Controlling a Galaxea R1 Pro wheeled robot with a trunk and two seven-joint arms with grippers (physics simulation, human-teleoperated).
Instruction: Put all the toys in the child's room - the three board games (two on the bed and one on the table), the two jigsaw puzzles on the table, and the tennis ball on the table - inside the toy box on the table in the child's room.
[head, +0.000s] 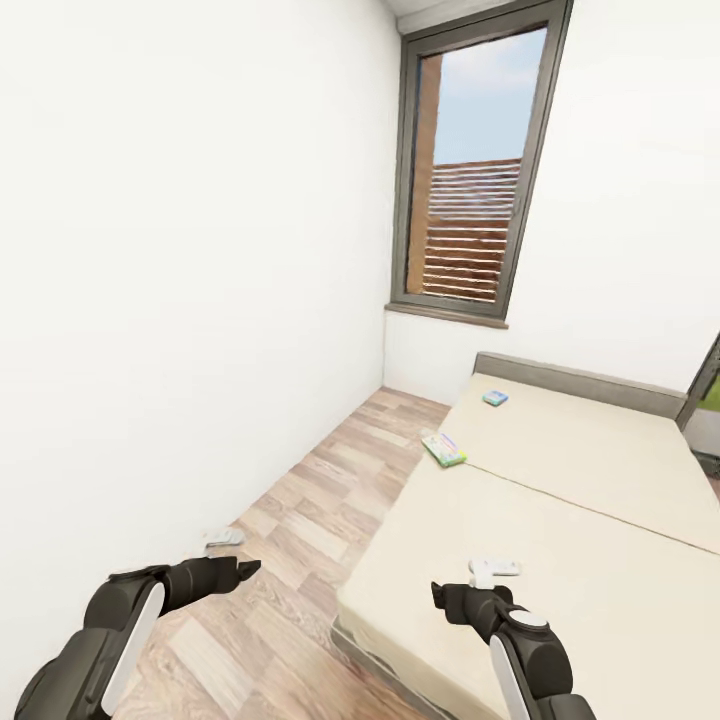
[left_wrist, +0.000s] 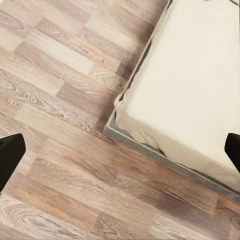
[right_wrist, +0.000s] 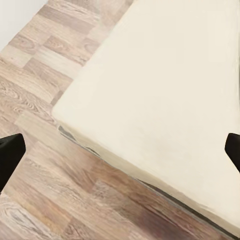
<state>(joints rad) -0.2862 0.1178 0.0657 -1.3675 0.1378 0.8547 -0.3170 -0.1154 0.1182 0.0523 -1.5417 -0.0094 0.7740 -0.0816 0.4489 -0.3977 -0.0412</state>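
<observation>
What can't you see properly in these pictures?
- Print on the small blue board game: too small, head view.
- Green board game: lettering too blurred, head view.
- Bed: its right side is cut off by the head view's edge.
- Left end effector: picture edges cut off the fingertips.

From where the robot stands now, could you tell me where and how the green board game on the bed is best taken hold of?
The green board game lies flat at the mattress edge beside the floor strip, by the seam between the two sections of the bed. Being thin and flat, it is probably best pinched at its long edge by the floor, fingers coming from the aisle side, since it seems to slightly overhang there. It looks beyond reach now.
</observation>
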